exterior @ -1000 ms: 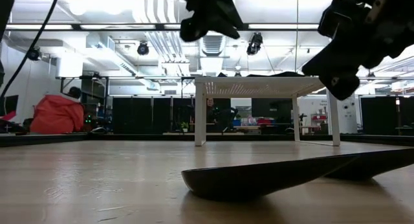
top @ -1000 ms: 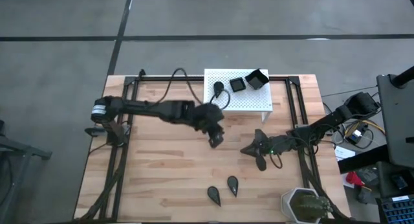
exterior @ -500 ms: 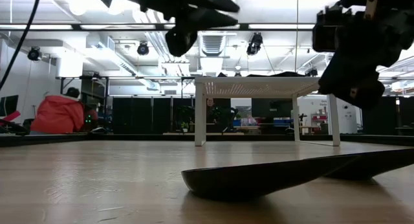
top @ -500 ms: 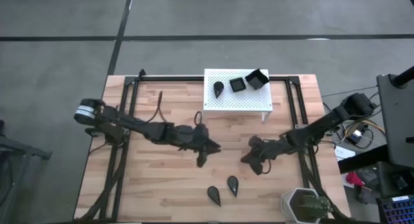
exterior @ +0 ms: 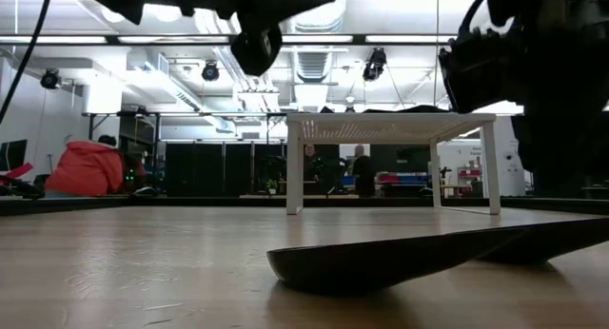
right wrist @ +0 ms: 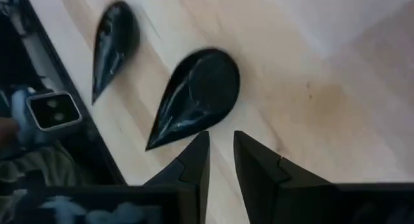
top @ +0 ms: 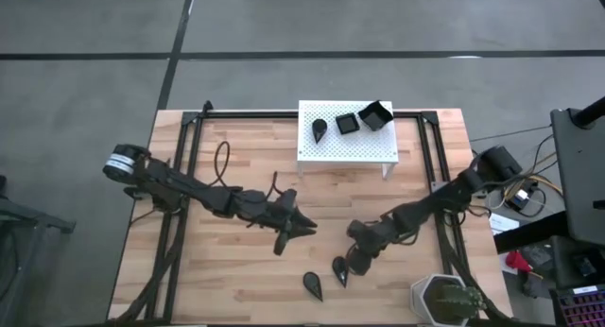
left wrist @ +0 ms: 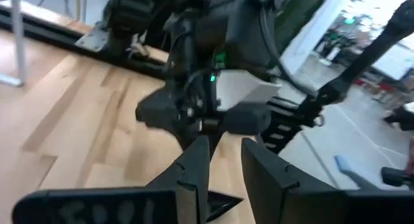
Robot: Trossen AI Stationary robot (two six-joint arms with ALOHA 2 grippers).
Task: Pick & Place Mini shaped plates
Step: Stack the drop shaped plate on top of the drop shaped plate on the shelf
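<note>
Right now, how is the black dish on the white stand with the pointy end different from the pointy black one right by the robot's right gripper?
The teardrop dish on the stand sits up on the white stand; the teardrop dish by the right gripper lies low on the wooden table. The stand dish neighbors two square dishes; the table dish neighbors another teardrop. The right gripper hovers at the table dish only. Both are small, black and teardrop-shaped.

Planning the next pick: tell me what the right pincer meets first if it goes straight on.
Most likely the nearer teardrop plate, just ahead of the right pincer, whose fingers stand slightly apart; depth is hard to judge. Beyond lies the second teardrop plate.

Even overhead light, soft shadows (ceiling strips glare), left wrist view blurred.
</note>
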